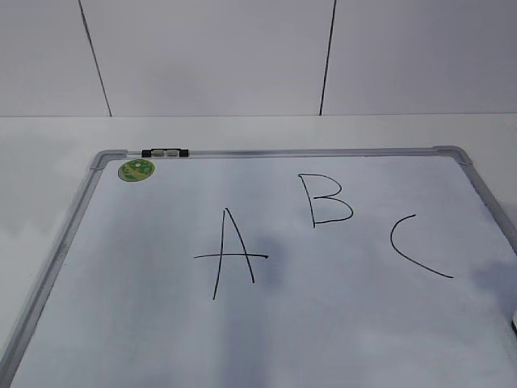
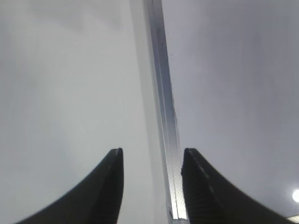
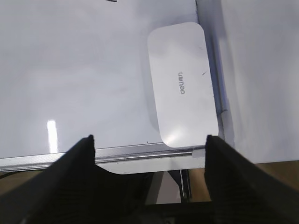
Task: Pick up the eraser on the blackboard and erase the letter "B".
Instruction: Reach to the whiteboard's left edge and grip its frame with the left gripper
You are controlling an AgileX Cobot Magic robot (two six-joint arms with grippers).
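The blackboard (image 1: pixel 283 152) is a white board with a silver frame, lying flat on the table. The letter "B" (image 1: pixel 327 200) is drawn in thin black marker near its top middle. The eraser (image 3: pixel 183 84), a white rounded block with small grey lettering, lies on the blackboard (image 3: pixel 84 60) in a corner by the frame, seen in the right wrist view. My right gripper (image 3: pixel 149 140) is open and empty, just short of the eraser's near end, over the frame. My left gripper (image 2: pixel 153 151) is open and empty, straddling the board's frame (image 2: pixel 163 102). Neither gripper shows in the exterior view.
A black "A" (image 1: pixel 232 252) is left of the "B" and an open "C" (image 1: pixel 414 246) is to its right. A round green magnet (image 1: pixel 136 169) and a thin black-and-white marker (image 1: pixel 165 152) sit at the board's top left. White table surrounds the board.
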